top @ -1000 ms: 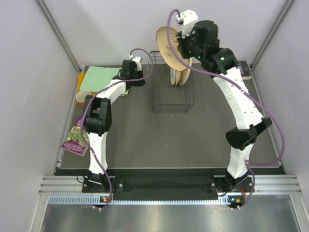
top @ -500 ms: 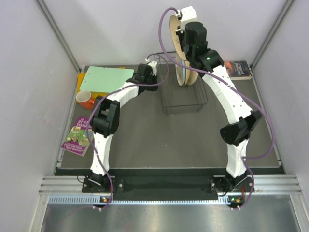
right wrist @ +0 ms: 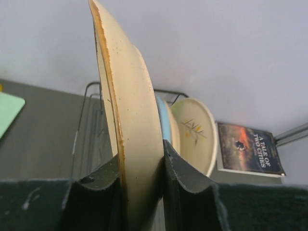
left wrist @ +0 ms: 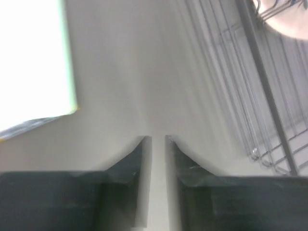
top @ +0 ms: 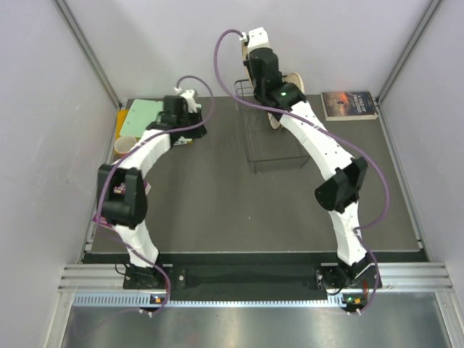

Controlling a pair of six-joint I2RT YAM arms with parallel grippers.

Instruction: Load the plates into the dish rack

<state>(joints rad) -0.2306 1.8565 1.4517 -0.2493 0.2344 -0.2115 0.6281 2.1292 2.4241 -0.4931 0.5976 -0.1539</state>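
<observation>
- The brown-rimmed tan plate [right wrist: 130,120] stands on edge, pinched by the right gripper [right wrist: 139,156] above the dish rack [top: 277,148] at the table's [top: 217,203] far edge.
- A light blue plate [right wrist: 162,120] and leaf-patterned plate [right wrist: 195,132] stand racked just beside it.
- Lowered askew, it could strike them or miss the wires and topple.
- The left gripper [left wrist: 158,142], fingers nearly together, holds nothing.
</observation>
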